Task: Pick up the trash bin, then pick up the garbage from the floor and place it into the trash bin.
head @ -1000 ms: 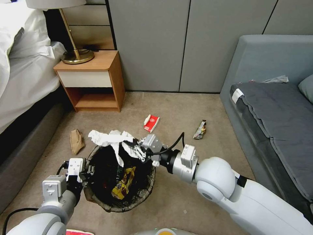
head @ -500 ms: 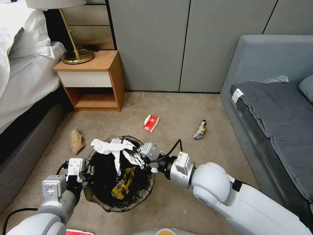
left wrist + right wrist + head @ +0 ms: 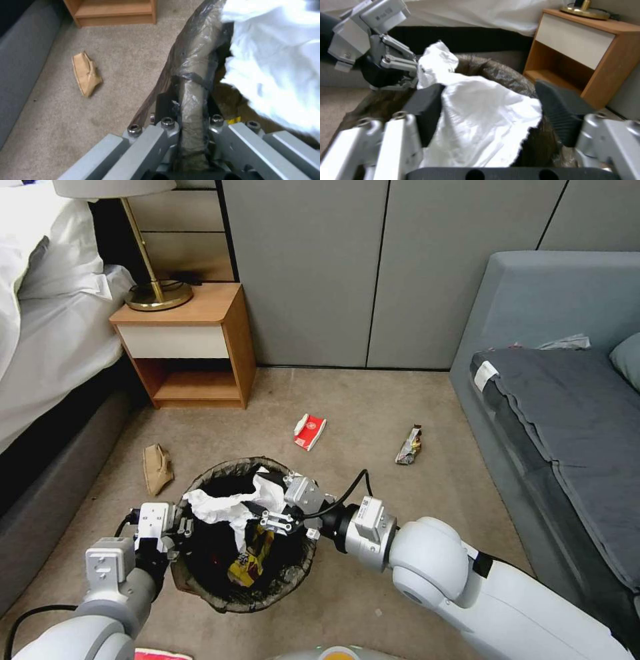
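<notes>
Right tool hangs over the trash bin, fingers spread apart, white tissue loose between them, directly above the opening; left tool clamps the rim.

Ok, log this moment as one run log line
left gripper: shut on trash bin rim | right gripper: open, over bin | white tissue: draped at opening | on floor: red-white carton, brown paper bag, wrapper
</notes>
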You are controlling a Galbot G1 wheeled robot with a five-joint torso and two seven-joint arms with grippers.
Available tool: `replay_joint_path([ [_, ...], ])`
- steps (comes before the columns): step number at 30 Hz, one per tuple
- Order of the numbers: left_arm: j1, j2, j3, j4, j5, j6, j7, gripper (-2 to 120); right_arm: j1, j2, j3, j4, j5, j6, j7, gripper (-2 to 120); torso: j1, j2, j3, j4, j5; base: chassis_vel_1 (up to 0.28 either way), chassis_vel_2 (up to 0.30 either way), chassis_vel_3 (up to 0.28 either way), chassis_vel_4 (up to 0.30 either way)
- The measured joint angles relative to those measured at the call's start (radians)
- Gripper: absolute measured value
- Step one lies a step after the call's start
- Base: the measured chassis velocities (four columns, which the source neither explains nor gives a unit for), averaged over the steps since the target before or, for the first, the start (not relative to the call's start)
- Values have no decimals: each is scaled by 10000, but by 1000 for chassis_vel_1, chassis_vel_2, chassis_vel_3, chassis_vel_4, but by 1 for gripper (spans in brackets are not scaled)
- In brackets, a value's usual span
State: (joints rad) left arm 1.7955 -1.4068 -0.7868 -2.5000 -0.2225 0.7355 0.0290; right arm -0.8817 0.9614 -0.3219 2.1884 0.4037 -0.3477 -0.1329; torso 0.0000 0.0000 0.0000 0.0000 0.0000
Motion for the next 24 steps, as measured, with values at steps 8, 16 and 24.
replay_joint_path([
  [8,-27,-8,32,0,-3,0,6,1,-68,-123,131,171,40,2,87,98,0,0,0,0,0,0,0,0,0],
  [16,-36,1,67,0,1,0,16,1,-221,-315,407,464,200,-46,205,100,0,0,0,-1,0,0,0,0,0],
  [24,-46,5,132,0,6,0,30,1,-388,-430,742,687,325,-136,243,100,0,0,0,0,0,0,0,0,0],
])
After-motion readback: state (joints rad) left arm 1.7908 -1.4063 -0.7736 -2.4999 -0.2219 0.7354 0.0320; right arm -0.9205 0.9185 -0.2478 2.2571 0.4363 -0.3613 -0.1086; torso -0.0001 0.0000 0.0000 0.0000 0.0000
